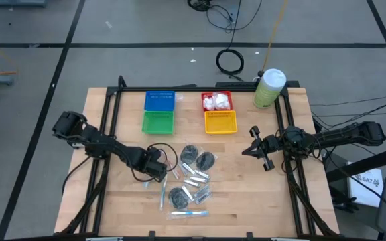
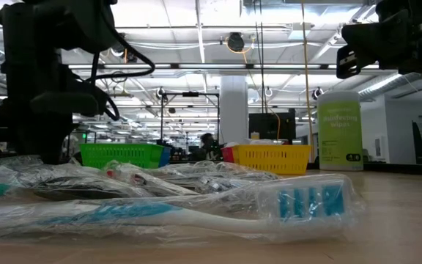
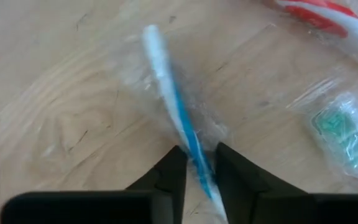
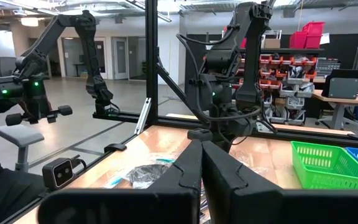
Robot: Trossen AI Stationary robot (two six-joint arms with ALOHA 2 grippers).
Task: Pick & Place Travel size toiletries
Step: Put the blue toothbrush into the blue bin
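The toiletries lie in a loose cluster at the table's middle front: dark discs (image 1: 206, 159), small silver tubes (image 1: 194, 175) and wrapped toothbrushes (image 1: 189, 213). A blue-and-white toothbrush (image 3: 163, 68) in clear wrap lies flat on the wood at the cluster's left side (image 1: 163, 195). My left gripper (image 3: 199, 152) points down over it (image 1: 158, 173), closing around its shaft. My right gripper (image 1: 260, 150) waits shut, held level above the table's right side, its fingers together (image 4: 201, 168). My left gripper is closing on the toothbrush's blue shaft (image 3: 193, 144), wrap and all, between its two fingers (image 3: 174, 173). It comes from above, pointing down, and the fingers lie across the shaft. The toothbrush lies flat on the table.
Blue (image 1: 159, 100), green (image 1: 158, 122), red (image 1: 216, 100) and yellow (image 1: 220, 122) baskets stand in a two-by-two block at the back. A tall pale-green canister (image 1: 269, 88) is at the back right. Close to my left gripper lie a red toothbrush (image 3: 328, 15) and a wrapped green-bristled head (image 3: 340, 127).
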